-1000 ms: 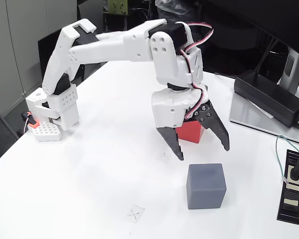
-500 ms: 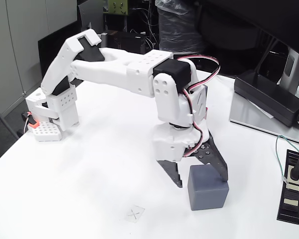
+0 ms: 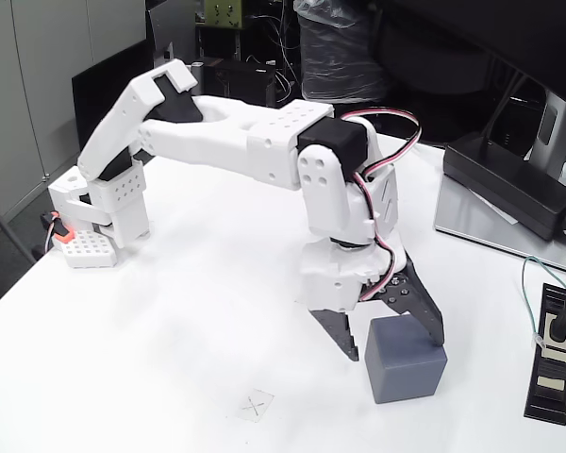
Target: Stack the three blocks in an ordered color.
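Wide-open black fingers (image 3: 393, 348) are one on top of and one to the left of the dark slate-grey matte cube (image 3: 406, 360) near the white surface's (image 3: 170, 321) front edge, gripping nothing; rising clear looks next.

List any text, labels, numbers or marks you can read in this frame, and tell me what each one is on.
"X": a small pencilled cross on the white table, at, in front of the arm.
Pale labels on the black power strip: too small and blurred to read.
Green item at the top: nothing readable.
Grey block, end effector, black power adapter: no print seen.
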You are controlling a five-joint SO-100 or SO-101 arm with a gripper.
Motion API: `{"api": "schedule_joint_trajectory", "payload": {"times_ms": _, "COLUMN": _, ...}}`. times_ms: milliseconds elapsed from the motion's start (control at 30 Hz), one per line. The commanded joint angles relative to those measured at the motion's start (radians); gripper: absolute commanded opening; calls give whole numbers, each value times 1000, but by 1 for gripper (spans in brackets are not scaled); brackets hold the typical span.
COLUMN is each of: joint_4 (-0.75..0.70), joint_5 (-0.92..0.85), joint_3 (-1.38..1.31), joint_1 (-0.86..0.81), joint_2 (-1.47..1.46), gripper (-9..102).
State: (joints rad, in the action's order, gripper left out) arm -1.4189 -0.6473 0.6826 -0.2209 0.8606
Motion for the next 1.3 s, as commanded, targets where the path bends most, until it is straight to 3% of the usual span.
{"api": "schedule_joint_trajectory", "payload": {"times_ms": 0, "joint_4": -6, "joint_5": -8, "joint_3": -69, "joint_1": -8, "joint_2": 17, "gripper": 32}}
{"api": "schedule_joint_trajectory", "payload": {"times_ms": 500, "joint_4": -51, "joint_5": -14, "joint_3": -121, "joint_1": -3, "joint_2": 5, "gripper": 32}}
{"api": "schedule_joint_trajectory", "payload": {"times_ms": 833, "joint_4": -57, "joint_5": -14, "joint_3": -107, "joint_1": 109, "joint_2": 0, "gripper": 32}}
{"api": "schedule_joint_trajectory", "payload": {"times_ms": 1267, "joint_4": -48, "joint_5": -2, "joint_3": -106, "joint_1": 67, "joint_2": -2, "gripper": 32}}
